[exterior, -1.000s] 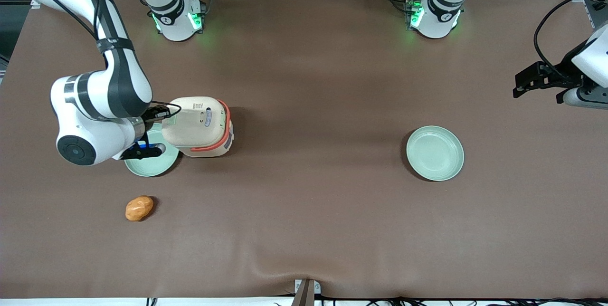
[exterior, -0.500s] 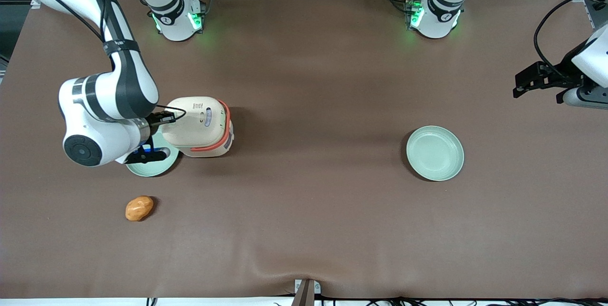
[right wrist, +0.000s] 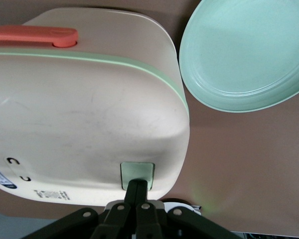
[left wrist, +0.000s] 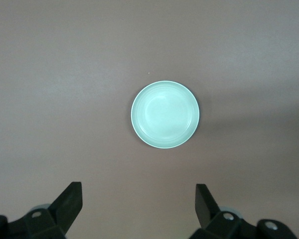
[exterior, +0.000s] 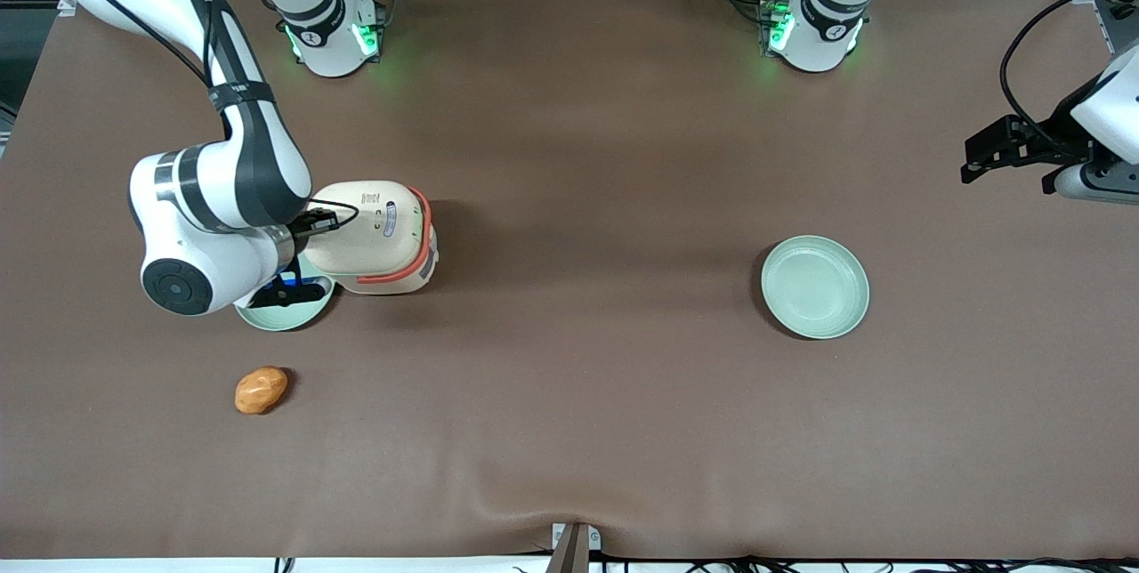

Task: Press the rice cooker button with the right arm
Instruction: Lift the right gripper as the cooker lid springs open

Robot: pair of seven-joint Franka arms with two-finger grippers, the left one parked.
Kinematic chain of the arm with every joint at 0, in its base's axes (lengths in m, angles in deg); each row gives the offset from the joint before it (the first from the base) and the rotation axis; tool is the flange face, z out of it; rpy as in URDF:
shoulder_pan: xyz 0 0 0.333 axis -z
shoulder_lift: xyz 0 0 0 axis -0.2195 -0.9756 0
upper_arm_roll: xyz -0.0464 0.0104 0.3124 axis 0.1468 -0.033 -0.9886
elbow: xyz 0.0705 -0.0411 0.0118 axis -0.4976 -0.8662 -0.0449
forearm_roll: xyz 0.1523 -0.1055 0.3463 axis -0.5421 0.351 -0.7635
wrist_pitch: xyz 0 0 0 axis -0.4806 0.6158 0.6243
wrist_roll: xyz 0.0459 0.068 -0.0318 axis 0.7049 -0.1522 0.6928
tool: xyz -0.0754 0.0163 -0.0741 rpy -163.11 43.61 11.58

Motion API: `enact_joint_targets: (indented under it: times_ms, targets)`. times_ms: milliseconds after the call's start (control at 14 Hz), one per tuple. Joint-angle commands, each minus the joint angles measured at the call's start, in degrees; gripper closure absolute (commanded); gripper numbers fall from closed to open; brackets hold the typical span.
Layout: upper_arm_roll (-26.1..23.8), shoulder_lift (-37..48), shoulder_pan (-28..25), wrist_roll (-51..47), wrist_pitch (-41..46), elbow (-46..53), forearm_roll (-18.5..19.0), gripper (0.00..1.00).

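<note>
The cream-beige rice cooker with its coral-orange handle band stands on the brown table toward the working arm's end. In the right wrist view the cooker fills the frame, with its pale green rim and the pale green button on the lid. My right arm is beside the cooker. Its black gripper is shut, both fingers pressed together, with the tips on the button. In the front view the gripper sits at the lid's edge.
A pale green plate lies beside the cooker, partly under the arm, and shows in the right wrist view. A second green plate lies toward the parked arm's end. An orange-brown lump lies nearer the front camera.
The right arm has shifted toward the cooker, bringing the gripper in over the lid's edge. The cooker and plates have not moved.
</note>
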Motion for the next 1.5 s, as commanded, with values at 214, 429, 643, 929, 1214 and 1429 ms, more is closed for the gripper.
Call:
enact_joint_targets:
  times_ms: [214,429,643,929,1214,1429]
  targets:
    - [0.1,-1.5,-0.3,-0.4,-1.4,0.0,-0.4,0.97]
    - [0.1,-1.4,-0.3,-0.5,-1.6,0.0,-0.4,0.95]
    - [0.0,0.9,-0.2,-0.8,-0.9,1.2,-0.4,0.78]
    - [-1.5,3.2,-0.2,-1.2,-0.9,6.7,-0.5,0.35]
    - [-2.9,4.9,-0.3,-1.4,-0.9,10.7,-0.5,0.16]
    - [-4.0,6.2,-0.2,-1.5,-1.4,12.6,0.0,0.03]
